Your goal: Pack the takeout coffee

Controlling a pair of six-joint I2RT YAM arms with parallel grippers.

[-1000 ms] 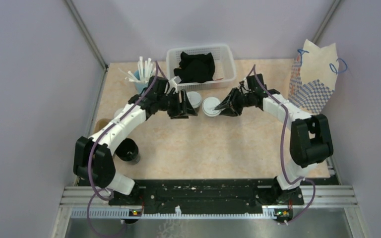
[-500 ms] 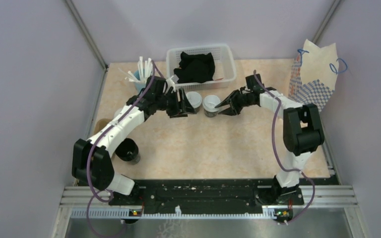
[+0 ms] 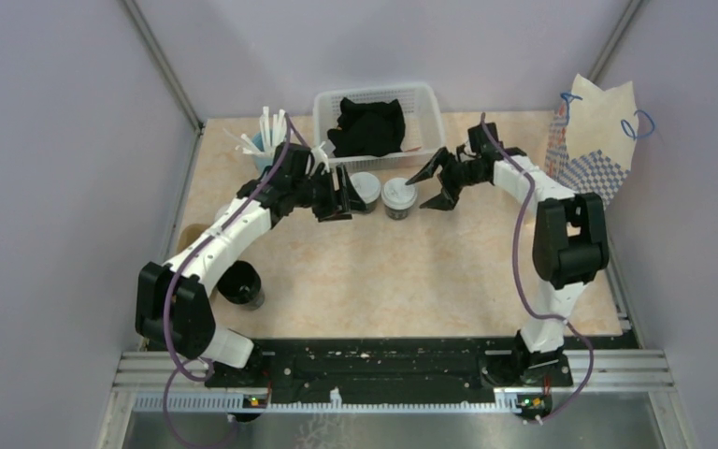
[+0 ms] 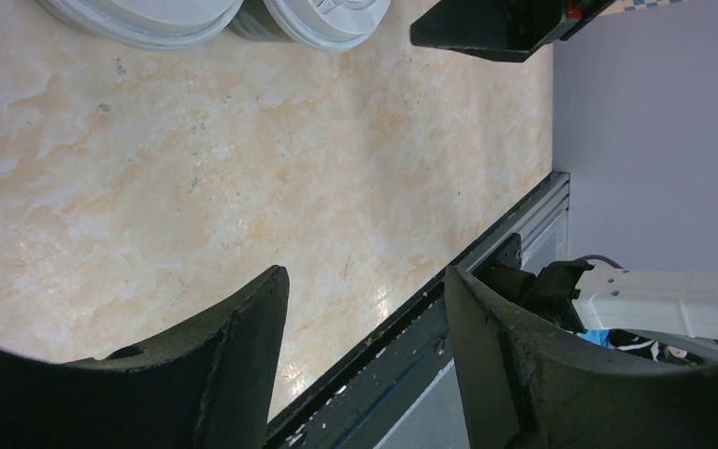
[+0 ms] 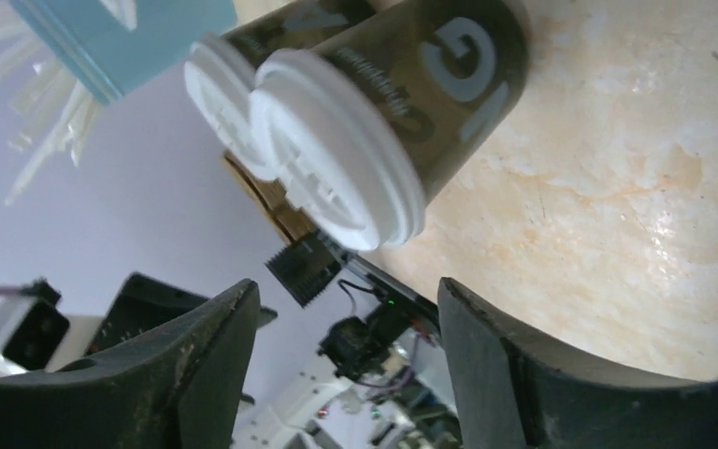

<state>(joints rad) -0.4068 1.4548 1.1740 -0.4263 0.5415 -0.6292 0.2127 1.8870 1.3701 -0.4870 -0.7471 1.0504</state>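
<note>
Backed away from the right-hand coffee cup (image 3: 398,196) since a second ago with the right gripper (image 3: 421,194), fingers now spread and holding nothing. Nearest, an all-black cup (image 3: 241,283) by the left arm; just beyond, possibly the brown carrier (image 3: 190,237), mostly hidden. Mid-table, both white-lidded cups upright, side by side, with the left gripper (image 4: 365,276) spread and empty beside the left-hand coffee cup (image 3: 366,187). Farthest, the basket (image 3: 427,117).
</note>
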